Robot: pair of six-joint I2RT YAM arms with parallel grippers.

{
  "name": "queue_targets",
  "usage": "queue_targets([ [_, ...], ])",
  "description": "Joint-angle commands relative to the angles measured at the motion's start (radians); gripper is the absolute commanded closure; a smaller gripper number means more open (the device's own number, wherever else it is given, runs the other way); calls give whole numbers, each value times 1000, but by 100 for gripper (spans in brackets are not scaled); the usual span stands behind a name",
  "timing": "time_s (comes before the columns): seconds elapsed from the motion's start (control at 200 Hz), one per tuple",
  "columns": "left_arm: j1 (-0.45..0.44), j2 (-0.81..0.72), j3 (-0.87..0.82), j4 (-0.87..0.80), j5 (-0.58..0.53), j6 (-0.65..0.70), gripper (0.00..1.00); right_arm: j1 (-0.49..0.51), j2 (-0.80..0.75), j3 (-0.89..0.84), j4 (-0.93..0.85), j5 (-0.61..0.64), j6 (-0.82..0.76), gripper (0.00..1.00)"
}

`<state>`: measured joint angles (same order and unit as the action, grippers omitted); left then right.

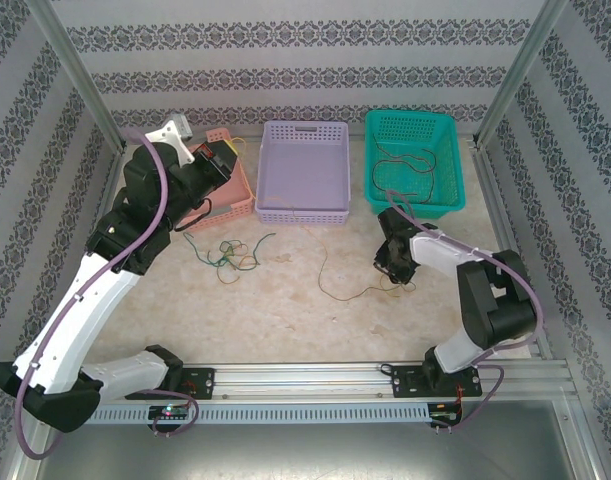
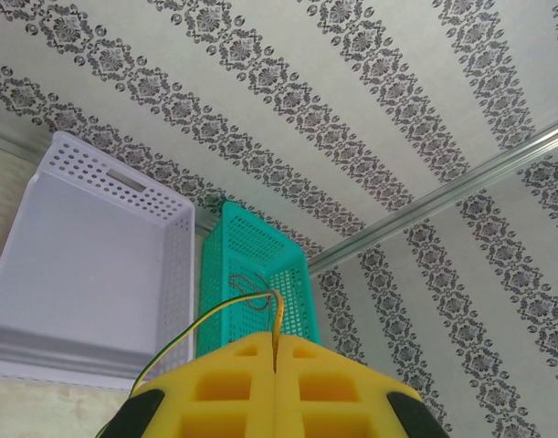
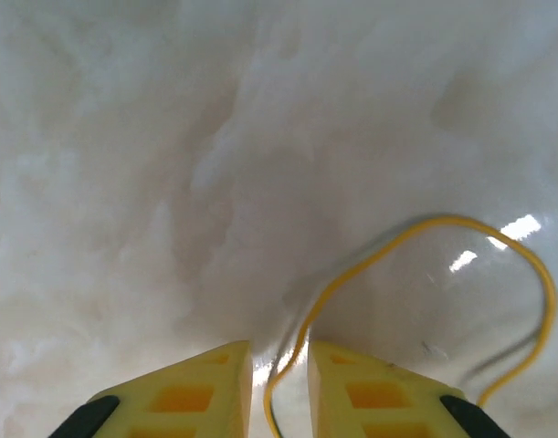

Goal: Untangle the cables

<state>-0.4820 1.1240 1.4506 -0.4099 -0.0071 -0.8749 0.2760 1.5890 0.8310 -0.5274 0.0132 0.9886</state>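
Two sets of fingers are noted. The left fingers [image 2: 233,388] are pressed together, with a yellow cable [image 2: 277,324] pinched in the seam between them and arching away to the left. In the top view they are held above the pink basket [image 1: 235,205].

The right fingers [image 3: 201,388] are down at the bench [image 1: 285,330] in front of the teal basket [image 1: 455,150] and are parted by a narrow gap. A second yellow cable [image 3: 443,218] is seen passing through that gap, not clamped, and looping off to the right over the bench.

A tangle of green and yellowish cables [image 1: 225,255] is found on the bench in front of the pink basket, near the lilac basket [image 1: 303,212]. Several dark cables [image 1: 405,165] are seen inside the teal basket.
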Motion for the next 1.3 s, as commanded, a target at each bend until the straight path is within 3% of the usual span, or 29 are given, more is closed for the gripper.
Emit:
queue_targets([
  [0.0, 7, -24, 0, 19, 1, -4, 100, -12, 61, 54, 6, 21, 20, 82],
  [0.13, 7, -30, 26, -1, -18, 15, 100, 4, 79, 75, -24, 38, 19, 90],
  [0.185, 7, -36, 38, -9, -36, 27, 100, 5, 80, 78, -29, 43, 29, 100],
  [0.32, 8, -63, 81, -79, -149, 77, 100, -35, -30, 59, -28, 148, 41, 100],
  [0.455, 7, -121, 113, -238, -420, 88, 100, -224, -191, 77, -17, 183, -36, 100],
  [0.565, 8, -139, 151, -431, -671, 72, 100, -418, -240, 137, -10, 97, -80, 100],
  [0.684, 8, -157, 148, -516, -820, 88, 100, -572, -245, 209, -2, 9, -58, 100],
  [1.024, 17, -218, 97, -565, -1193, 171, 100, -790, -202, 319, 57, -90, 93, 100],
  [1.174, 101, -267, -14, -560, -1243, 128, 100, -789, -173, 350, 85, -120, 122, 100],
  [1.254, 233, -274, -62, -560, -1137, 88, 100, -779, -168, 350, 120, -146, 146, 100],
  [1.294, 316, -260, -71, -554, -1014, 79, 100, -770, -165, 345, 155, -172, 165, 100],
])
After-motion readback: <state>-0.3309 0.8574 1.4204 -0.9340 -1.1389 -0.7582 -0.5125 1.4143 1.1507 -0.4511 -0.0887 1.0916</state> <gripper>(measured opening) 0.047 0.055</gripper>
